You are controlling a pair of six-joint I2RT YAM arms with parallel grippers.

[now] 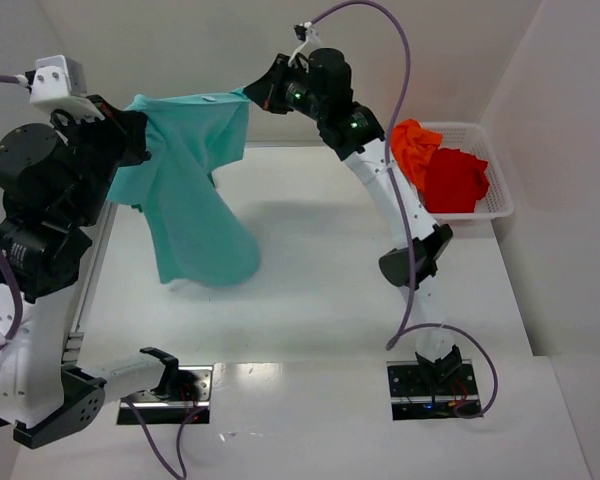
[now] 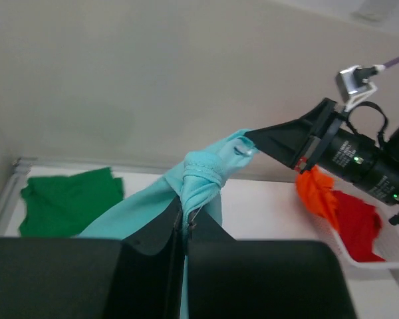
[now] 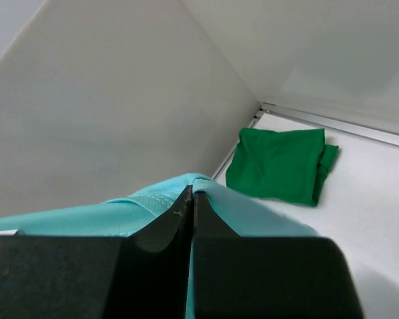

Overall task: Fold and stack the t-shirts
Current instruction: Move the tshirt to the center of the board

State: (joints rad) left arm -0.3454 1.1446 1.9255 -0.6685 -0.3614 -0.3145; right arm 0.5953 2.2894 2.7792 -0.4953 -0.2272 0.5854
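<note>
Two in basket [image 1: 499,190]: orange shirt [image 1: 413,143], red shirt [image 1: 455,180].

My left tool [image 2: 183,216] and my right tool [image 3: 191,199] are both matte black. The teal shirt [image 1: 195,200] is a plain light teal with no print, and the stitching along its edge is the same colour. The green shirt [image 3: 279,163] is a plain dark green. The orange shirt [image 1: 412,145] is bright and unpatterned, and the red shirt [image 1: 456,180] is a solid red. The basket [image 1: 498,175] is white mesh. The surface [image 1: 320,290] is white. My cable [image 1: 407,70] is purple.
</note>
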